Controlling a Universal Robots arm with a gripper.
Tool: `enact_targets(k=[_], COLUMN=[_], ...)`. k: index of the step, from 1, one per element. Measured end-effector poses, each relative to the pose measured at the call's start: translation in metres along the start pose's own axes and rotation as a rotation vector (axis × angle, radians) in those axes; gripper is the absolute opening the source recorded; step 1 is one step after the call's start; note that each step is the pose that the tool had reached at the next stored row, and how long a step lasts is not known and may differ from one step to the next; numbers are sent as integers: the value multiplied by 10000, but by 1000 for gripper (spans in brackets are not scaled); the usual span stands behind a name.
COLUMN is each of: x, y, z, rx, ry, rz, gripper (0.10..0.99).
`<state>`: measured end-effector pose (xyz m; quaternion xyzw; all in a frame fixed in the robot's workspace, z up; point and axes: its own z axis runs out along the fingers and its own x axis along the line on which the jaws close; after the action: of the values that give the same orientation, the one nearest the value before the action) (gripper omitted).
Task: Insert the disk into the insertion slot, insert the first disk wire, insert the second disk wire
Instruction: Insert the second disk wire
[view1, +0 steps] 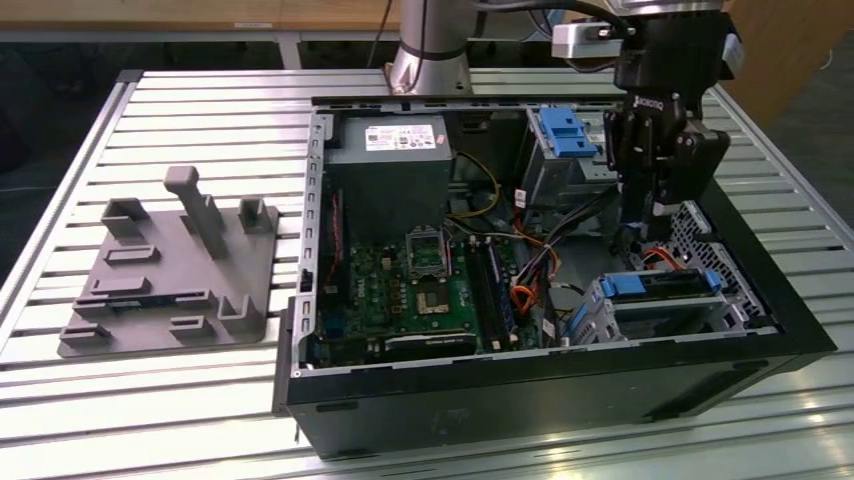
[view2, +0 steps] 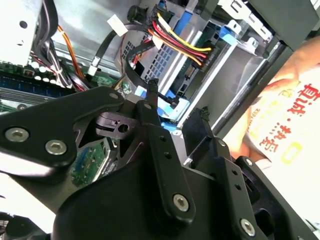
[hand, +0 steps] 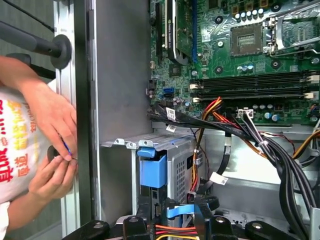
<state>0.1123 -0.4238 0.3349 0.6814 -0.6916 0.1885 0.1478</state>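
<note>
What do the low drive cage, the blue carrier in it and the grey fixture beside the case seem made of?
Drive cage: apparently bare sheet metal; thin folded silver walls with a dull sheen.
Blue carrier: likely moulded plastic; even bright colour, soft gloss.
Grey fixture: probably plastic, possibly printed; matte uniform grey, blocky posts.

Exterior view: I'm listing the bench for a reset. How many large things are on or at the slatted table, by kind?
Computer case: 1
Grey holder plate: 1
Robot arm: 1
Total: 3
</note>
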Motion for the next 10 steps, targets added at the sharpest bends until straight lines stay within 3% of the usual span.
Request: enact_targets(k=[3,10], x=[5,12], y=[0,0], z=[4,8], rx=[-1,-1], ry=[-41,-42], rz=[2,3], gripper=[475,475])
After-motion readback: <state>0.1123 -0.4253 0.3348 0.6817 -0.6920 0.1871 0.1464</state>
